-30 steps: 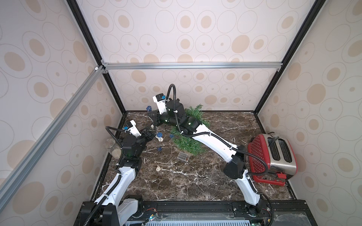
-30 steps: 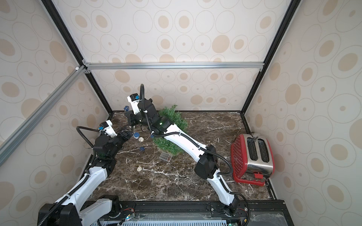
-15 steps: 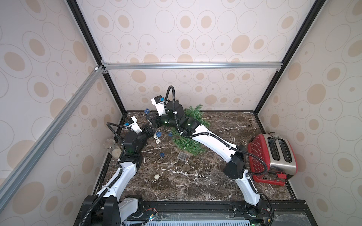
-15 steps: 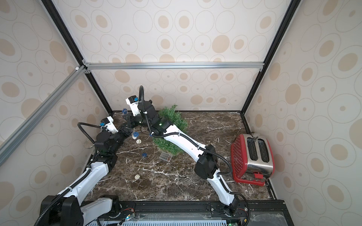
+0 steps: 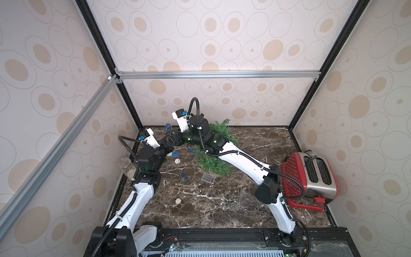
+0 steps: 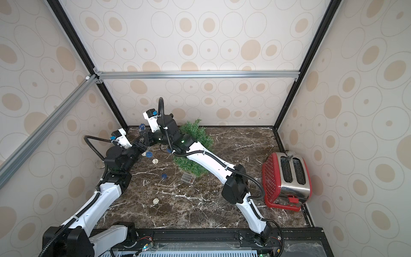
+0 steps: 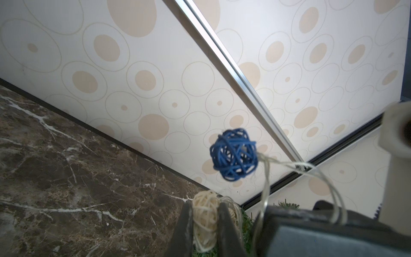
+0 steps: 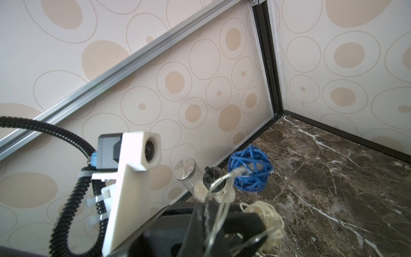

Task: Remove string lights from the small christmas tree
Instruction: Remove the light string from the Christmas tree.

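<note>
– String lights [image 5: 183, 176]: where are they?
– Spread over the dark marble table [image 5: 222, 211], on the left side of the tree [image 5: 212, 164]. Cream and blue balls lie loose on the stone. The clear battery box [image 5: 208, 178] sits just beside the tree's lower branches. One stretch is up in the air at the two grippers.
– And the tree itself?
– Near the back wall, partly hidden under the right arm.
– What is the left gripper [image 7: 204, 208] doing?
– It is clamped on a cream ball [image 7: 203, 224], with one finger pressed against each side.
– And the right gripper [image 5: 170, 135]?
– Closed, just beside the left one. The clear wire [image 7: 266, 178] comes up out of it to a blue ball [image 7: 233, 154], which hangs clear of the table.
– Anything else around?
– A glass jar [image 5: 127, 165] with a pale filling stands against the left wall. A red toaster [image 5: 311, 175] sits at the right edge, well apart from the lights.
</note>
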Available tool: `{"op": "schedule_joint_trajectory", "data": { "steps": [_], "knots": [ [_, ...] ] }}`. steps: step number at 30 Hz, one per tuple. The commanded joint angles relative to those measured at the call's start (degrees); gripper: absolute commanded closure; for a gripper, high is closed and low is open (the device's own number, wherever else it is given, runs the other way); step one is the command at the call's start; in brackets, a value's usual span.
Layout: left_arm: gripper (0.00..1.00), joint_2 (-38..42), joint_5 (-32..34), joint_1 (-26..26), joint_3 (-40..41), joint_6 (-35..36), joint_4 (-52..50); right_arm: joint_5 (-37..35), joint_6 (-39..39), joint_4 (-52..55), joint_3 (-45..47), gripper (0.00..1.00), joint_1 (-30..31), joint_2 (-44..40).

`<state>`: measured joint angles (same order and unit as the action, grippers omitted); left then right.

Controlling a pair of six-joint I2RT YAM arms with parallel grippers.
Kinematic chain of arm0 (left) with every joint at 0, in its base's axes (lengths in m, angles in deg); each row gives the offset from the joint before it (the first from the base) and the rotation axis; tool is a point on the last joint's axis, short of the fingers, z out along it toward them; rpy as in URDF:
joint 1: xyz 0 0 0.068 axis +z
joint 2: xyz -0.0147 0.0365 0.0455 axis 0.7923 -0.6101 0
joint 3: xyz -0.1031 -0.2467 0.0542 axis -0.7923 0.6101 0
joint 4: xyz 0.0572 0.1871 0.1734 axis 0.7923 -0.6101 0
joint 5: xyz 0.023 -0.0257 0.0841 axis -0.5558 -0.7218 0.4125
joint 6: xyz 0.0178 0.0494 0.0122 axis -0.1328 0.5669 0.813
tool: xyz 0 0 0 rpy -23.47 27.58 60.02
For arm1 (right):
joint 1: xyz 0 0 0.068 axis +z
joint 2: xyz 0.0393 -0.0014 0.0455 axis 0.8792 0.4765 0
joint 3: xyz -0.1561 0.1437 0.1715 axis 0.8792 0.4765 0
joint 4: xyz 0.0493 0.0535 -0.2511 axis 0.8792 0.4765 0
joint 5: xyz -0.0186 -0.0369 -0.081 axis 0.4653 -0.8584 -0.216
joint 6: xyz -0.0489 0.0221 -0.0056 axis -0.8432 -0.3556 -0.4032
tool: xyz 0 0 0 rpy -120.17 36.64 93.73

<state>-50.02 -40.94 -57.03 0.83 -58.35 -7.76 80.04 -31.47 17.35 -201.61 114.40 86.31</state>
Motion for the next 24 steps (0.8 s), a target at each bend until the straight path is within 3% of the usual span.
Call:
{"op": "schedule_joint_trajectory", "data": {
  "steps": [1,2,3,8,16,21,24],
  "knots": [
    [0.52,3.0,1.6,-0.2,-2.8,2.1,-8.4,-1.9,-0.3,-1.3,0.9,1.0,-0.5,-3.8],
    [0.39,3.8,1.8,-0.2,-2.1,2.2,-9.4,-2.0,0.1,-1.8,2.5,1.0,-0.7,-4.1],
    [0.32,4.3,1.6,-0.2,-1.6,2.6,-10.0,-1.6,0.3,-2.3,3.1,1.0,-0.9,-4.2],
    [0.17,5.3,-1.0,-0.2,1.1,3.5,-9.4,0.4,2.2,-4.2,3.9,1.0,-1.3,-4.1],
    [0.13,1.0,-6.0,-1.2,2.5,2.2,2.7,2.1,4.2,-5.8,4.5,1.0,-1.3,-4.2],
    [0.17,0.4,-6.6,-1.8,2.3,3.4,2.3,3.1,5.4,-6.0,4.4,1.0,-1.6,-4.2],
    [0.21,1.8,-5.6,-1.9,0.8,5.2,-4.5,1.8,4.6,-5.3,4.4,1.0,-1.6,-4.5]
  ]
}}
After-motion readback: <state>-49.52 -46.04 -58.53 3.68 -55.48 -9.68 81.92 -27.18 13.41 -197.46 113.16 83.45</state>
